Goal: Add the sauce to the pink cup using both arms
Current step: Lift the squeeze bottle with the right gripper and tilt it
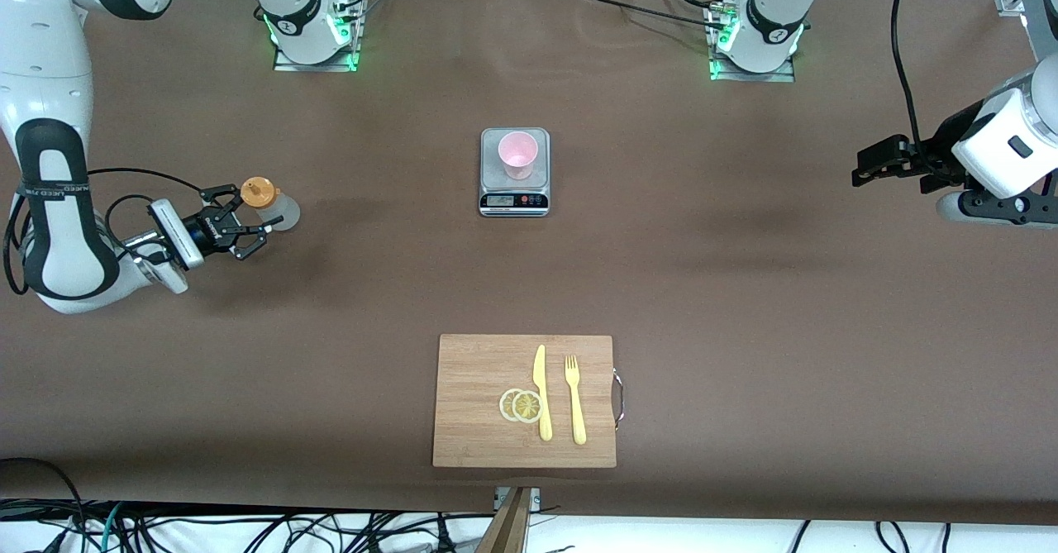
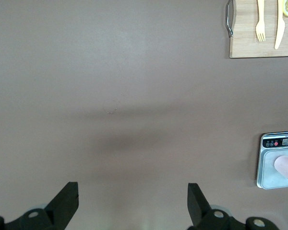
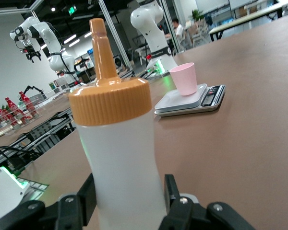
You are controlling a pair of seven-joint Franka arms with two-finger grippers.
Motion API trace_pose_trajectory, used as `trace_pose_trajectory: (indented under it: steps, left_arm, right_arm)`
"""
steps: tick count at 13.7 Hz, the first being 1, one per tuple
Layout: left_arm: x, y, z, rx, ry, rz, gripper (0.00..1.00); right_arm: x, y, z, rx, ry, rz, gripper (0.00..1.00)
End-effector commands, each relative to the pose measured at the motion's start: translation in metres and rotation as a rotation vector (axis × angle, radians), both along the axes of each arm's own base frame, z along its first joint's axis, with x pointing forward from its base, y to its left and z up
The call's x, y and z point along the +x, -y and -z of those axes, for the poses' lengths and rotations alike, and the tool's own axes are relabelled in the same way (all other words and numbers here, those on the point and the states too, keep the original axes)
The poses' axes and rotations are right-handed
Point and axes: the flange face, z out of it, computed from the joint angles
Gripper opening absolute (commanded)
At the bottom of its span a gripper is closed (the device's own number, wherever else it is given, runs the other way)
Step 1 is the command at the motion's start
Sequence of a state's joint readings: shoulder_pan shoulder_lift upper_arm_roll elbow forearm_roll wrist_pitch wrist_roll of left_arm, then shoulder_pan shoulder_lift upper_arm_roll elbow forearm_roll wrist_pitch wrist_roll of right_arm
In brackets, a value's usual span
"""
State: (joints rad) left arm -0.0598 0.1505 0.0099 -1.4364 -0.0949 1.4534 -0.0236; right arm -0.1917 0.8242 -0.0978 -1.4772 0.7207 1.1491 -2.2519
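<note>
Pickup step: right gripper [image 1: 250, 224] fingers pinch sauce [image 1: 269, 206], bottle at right arm's end of desk [image 1: 744, 288]. Cup [image 1: 518, 154] sits on scale [image 1: 514, 173], mid-desk. Left gripper [image 2: 133, 201] waits, fingers spread, over left arm's end. Next likely: carry to cup.

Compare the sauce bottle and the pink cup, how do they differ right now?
The sauce bottle is whitish and translucent with an orange nozzle cap; the pink cup is pale pink and open-topped. The bottle is held above the table toward the right arm's end, between the fingers of the right tool; the cup sits on a kitchen scale mid-table, with no tool near it. Both are upright.
</note>
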Motion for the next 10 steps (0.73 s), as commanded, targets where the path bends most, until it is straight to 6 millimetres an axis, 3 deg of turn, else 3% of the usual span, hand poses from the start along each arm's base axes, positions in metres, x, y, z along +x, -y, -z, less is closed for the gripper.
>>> trace_pose_trajectory:
  steps: [1,5,8,10]
  left_arm:
    - [-0.002,0.0,-0.003,0.018,0.001,0.025,1.0]
    - [-0.002,0.0,-0.003,0.018,0.001,0.025,1.0]
    - [-0.002,0.0,-0.003,0.018,0.001,0.025,1.0]
    - [-0.002,0.0,-0.003,0.018,0.001,0.025,1.0]
  right_arm:
    - [0.019,-0.021,-0.034,-0.037,-0.001,-0.029,0.6]
    - [0.029,-0.041,-0.049,-0.098,-0.027,-0.043,0.61]
    - [0.035,-0.044,-0.062,-0.149,-0.035,-0.061,0.61]
    - [0.036,-0.052,-0.06,-0.189,-0.051,-0.073,0.61]
